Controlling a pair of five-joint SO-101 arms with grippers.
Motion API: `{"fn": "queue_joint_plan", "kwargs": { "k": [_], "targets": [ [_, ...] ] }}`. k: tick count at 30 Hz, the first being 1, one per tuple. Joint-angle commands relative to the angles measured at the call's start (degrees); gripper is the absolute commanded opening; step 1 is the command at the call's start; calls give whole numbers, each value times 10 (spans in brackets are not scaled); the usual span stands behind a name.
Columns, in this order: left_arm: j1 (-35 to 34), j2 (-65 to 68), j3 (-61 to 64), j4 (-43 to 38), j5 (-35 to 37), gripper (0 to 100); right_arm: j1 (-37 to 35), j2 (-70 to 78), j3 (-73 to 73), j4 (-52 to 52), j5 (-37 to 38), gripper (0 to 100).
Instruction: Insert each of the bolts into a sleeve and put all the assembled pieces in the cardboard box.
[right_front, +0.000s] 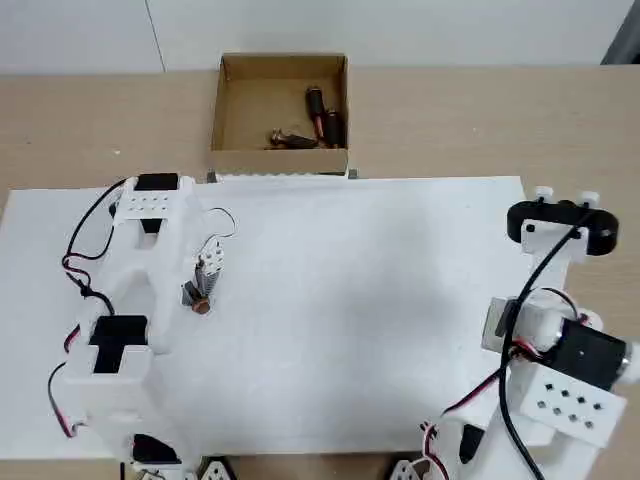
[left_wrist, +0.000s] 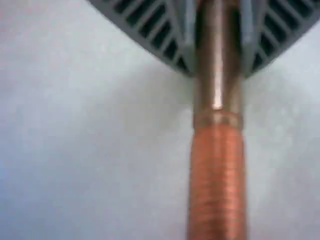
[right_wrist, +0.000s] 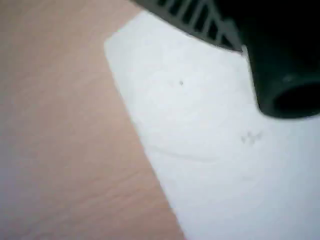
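Note:
My left gripper (right_front: 205, 283) is low over the left side of the white mat, shut on a copper bolt (left_wrist: 218, 165). In the left wrist view the bolt's smooth shank sits between the grey ribbed fingers (left_wrist: 150, 35) and its threaded end sticks out past them. In the high view the bolt's brown tip (right_front: 202, 307) is just above or on the mat. The cardboard box (right_front: 280, 160) stands on the wooden table behind the mat, with several dark and copper pieces (right_front: 320, 120) in its right half. My right gripper (right_front: 496, 327) is folded back at the mat's right edge, far from the box.
The white mat (right_front: 350, 300) covers most of the table in front of the box. In the right wrist view the mat's edge (right_wrist: 135, 130) meets the bare wooden table (right_wrist: 60, 125). Cables (right_front: 85, 255) hang along the left arm.

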Motion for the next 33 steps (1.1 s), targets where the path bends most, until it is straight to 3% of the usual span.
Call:
{"fn": "queue_joint_plan", "kwargs": {
  "k": [1, 6, 10, 22, 33],
  "targets": [
    [4, -9, -25, 7, 6, 5, 5, -10, -3, -12, -6, 4],
    [21, -26, -32, 5, 9, 5, 5, -10, -3, -12, -6, 4],
    [27, -46, -45, 5, 76, 5, 5, -10, 3, -12, -7, 4],
    [27, -48, -111, 7, 516, 5, 4, -10, 25, -29, -25, 3],
    [17, -52, -112, -7, 533, 5, 4, -10, 25, -29, -25, 3]
  ]
}}
